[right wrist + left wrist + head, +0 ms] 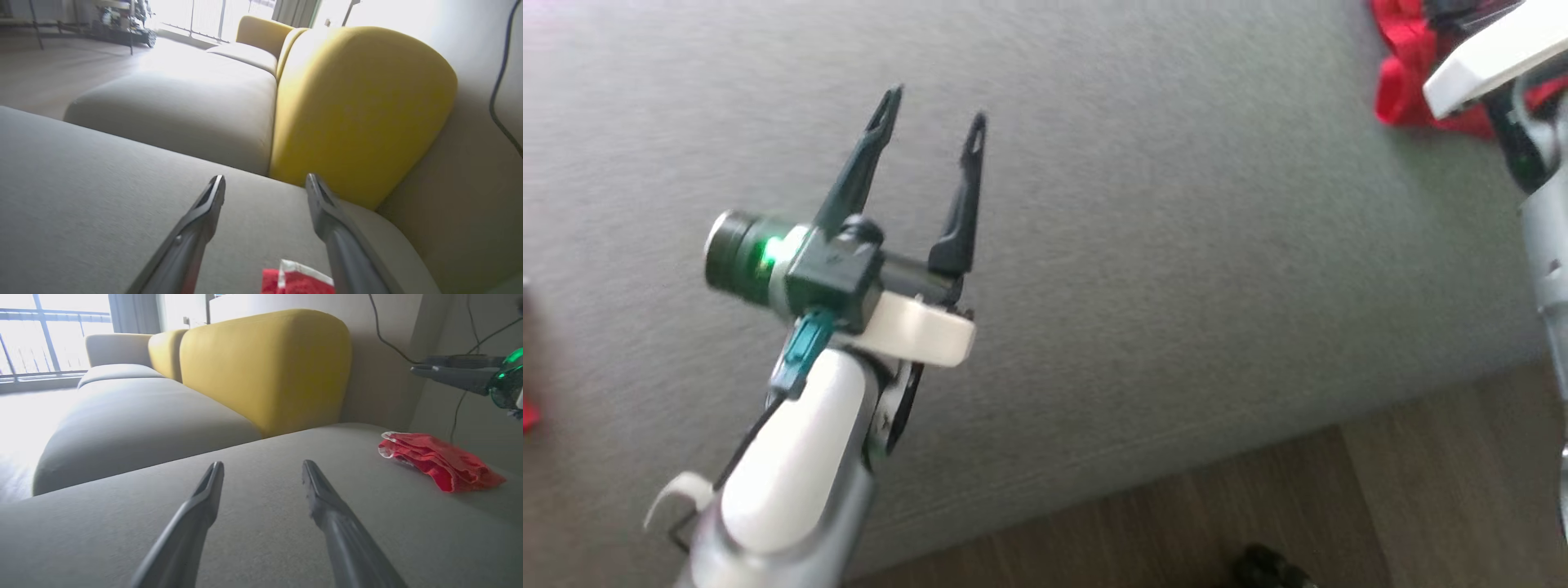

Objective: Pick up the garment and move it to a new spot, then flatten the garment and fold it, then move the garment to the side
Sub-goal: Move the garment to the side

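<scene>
The left end effector (936,106) is open. Its two dark fingers stand wide apart with nothing between them, and it hovers above the grey sofa seat (1160,245), near the middle of the cushion. In the left wrist view its fingertips (216,469) point along the seat toward the yellow backrest (265,367).

The right end effector (265,179) is open too. Its fingers are spread and they hold nothing. The left wrist view shows it from the side, at the upper right, in the air above the garment (441,461) and clearly apart from it.

The garment is red, with a small pale edge at one end. It lies as a low bunched heap on the sofa seat, on the robot's right side, close to the far corner of the cushion where the seat meets the wall. It is well apart from the left end effector. In the right wrist view a small part of it shows at the bottom edge, lying on the seat below the two fingers. No finger touches it.

In the head view a wooden floor (1258,506) runs along the near edge of the seat.
</scene>
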